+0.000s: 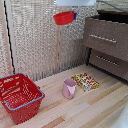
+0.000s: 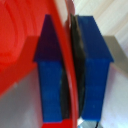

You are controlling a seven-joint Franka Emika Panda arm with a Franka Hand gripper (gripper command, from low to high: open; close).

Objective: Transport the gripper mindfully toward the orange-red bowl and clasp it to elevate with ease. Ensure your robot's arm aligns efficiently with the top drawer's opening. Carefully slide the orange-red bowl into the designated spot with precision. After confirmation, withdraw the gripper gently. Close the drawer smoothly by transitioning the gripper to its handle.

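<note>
You can see the gripper (image 1: 73, 13) up high, at the top edge of the exterior view, and it is pinching the orange-red bowl (image 1: 63, 18). The bowl is small, round and shallow, bright red-orange all over, and it hangs tilted just below the gripper, far above the wooden table (image 1: 95, 107).

In the wrist view, the two blue fingers (image 2: 50, 75) squeeze the bowl's thin rim (image 2: 70, 75) between them, one on each side. The bowl's smooth red inside fills the space beside one finger.

The top drawer (image 1: 106, 35) is pulled open, a little lower than the gripper and toward the exterior view's right. Its silver handle (image 1: 102, 38) runs across the brown front.
</note>
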